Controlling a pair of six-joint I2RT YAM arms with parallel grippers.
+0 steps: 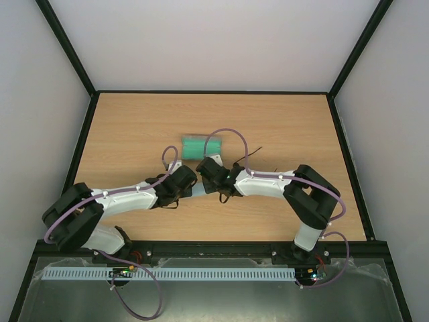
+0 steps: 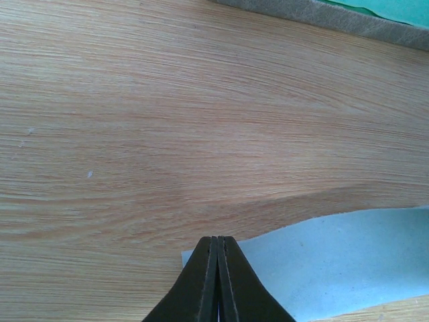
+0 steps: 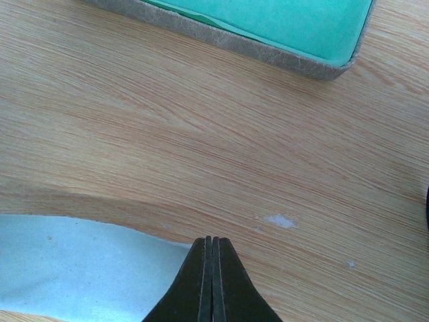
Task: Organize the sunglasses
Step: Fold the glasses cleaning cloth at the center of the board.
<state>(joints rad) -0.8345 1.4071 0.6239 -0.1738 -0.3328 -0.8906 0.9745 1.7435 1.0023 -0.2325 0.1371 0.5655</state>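
- One pair of sunglasses (image 1: 257, 151), only partly visible: from the overhead camera you get a thin dark line poking out past the right wrist, on the tabletop just right of where the two arms meet. A dark sliver at the right edge of the right wrist view is probably the same pair. Neither arm touches them, and the lenses cannot be made out.
- One left gripper (image 2: 217, 239), fingers pressed flat together, with a corner of the light blue cloth (image 2: 335, 268) running in under the tips. It appears pinched there, not merely lying beneath them.
- One right gripper (image 3: 212, 239), likewise clenched tight, with the opposite edge of the same cloth meeting its tips. With both arms nose to nose, you seem to be holding the cloth by two points to spread or fold it. The shadow along its edge suggests it sits slightly off the wood.
- One grey case (image 1: 200, 146), lid open and green lining up, just beyond both grippers. It looks empty in the parts shown, presumably waiting to receive the pair.
- One wooden table (image 1: 134, 134) carrying everything.
- Judgement: the cloth is being dealt with first; the glasses have yet to be picked up and cased.
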